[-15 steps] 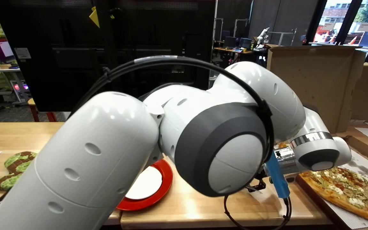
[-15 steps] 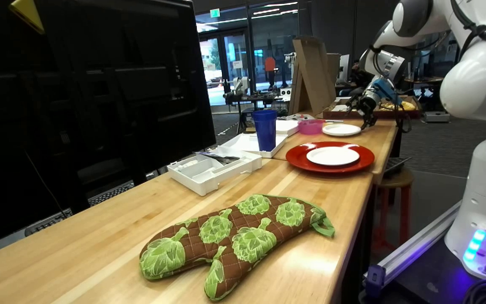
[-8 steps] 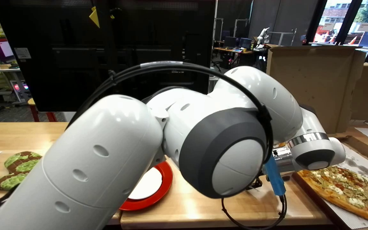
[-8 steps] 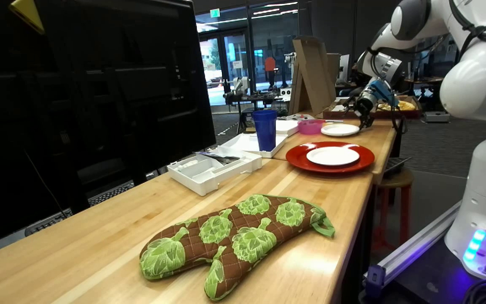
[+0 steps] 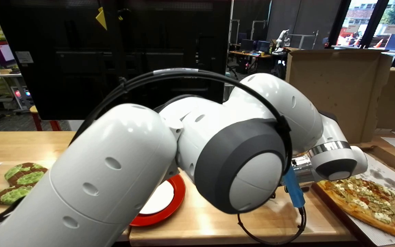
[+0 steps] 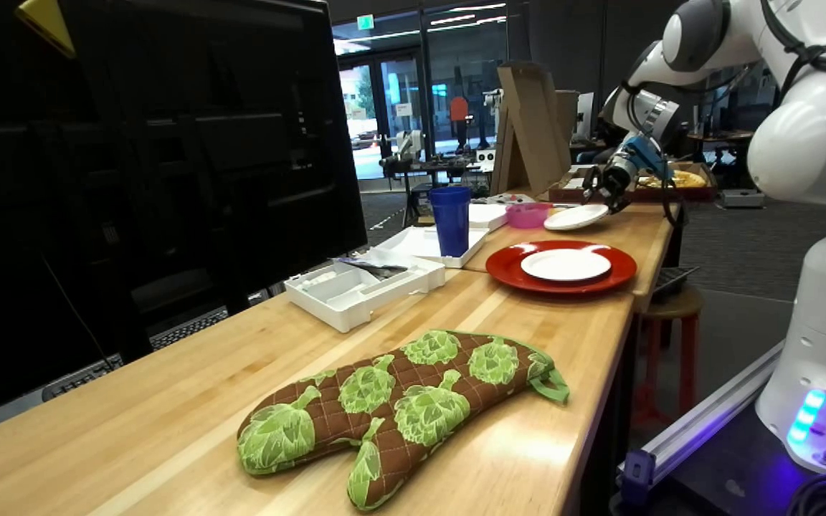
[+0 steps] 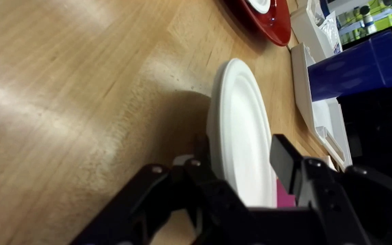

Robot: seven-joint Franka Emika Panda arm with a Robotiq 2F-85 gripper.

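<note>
On the wooden table [image 7: 63,102], a white plate [image 7: 247,126] tilts between the parted jaws of the gripper [image 7: 233,158], where contact is hard to judge through the wrist-view blur, and an off-centre squeeze on the sloping rim could flip it toward the pink bowl [image 6: 527,216]

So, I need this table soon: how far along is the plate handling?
Looks done: reaching the tilted white plate, since the jaws of the end effector straddle it. In hand: taking hold of it, one edge raised; whether the grip is firm, I can't tell. Left, probably: lifting it clear and setting it down, as its lower edge seems close to the table.
</note>
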